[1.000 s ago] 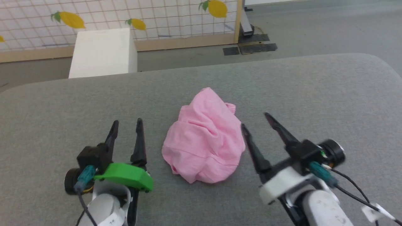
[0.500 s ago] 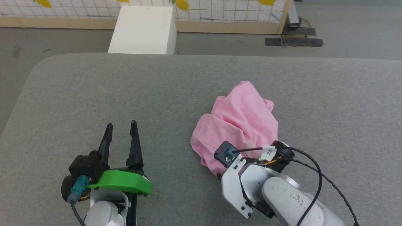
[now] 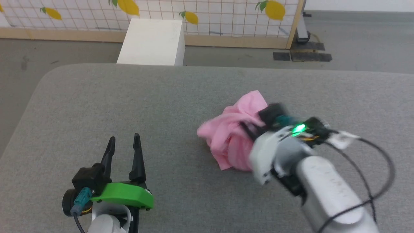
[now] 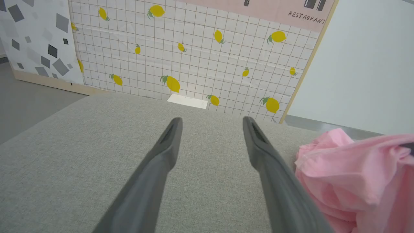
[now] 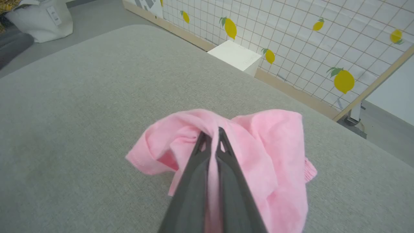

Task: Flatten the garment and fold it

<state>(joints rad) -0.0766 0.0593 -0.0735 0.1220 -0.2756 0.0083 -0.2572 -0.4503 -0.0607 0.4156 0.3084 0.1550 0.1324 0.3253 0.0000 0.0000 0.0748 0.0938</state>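
Soft pink crumpled shorts point(image 3: 230, 139): bunched on grey cloth table point(image 3: 113, 97).
Right gripper point(image 5: 212, 132): squeezed tight on a pink fold.
Left gripper point(image 3: 124, 139): fingers apart, holding nothing.

right gripper point(image 5: 212, 133) goes from open beside the shorts point(image 3: 226, 142) to over them, jaws now pinched on a top fold. shorts change from a low mound to a taller, narrower bunch. head camera pans too.

Bright, even light with faint shadows; the right arm point(image 3: 310, 168) is motion-blurred in the head view
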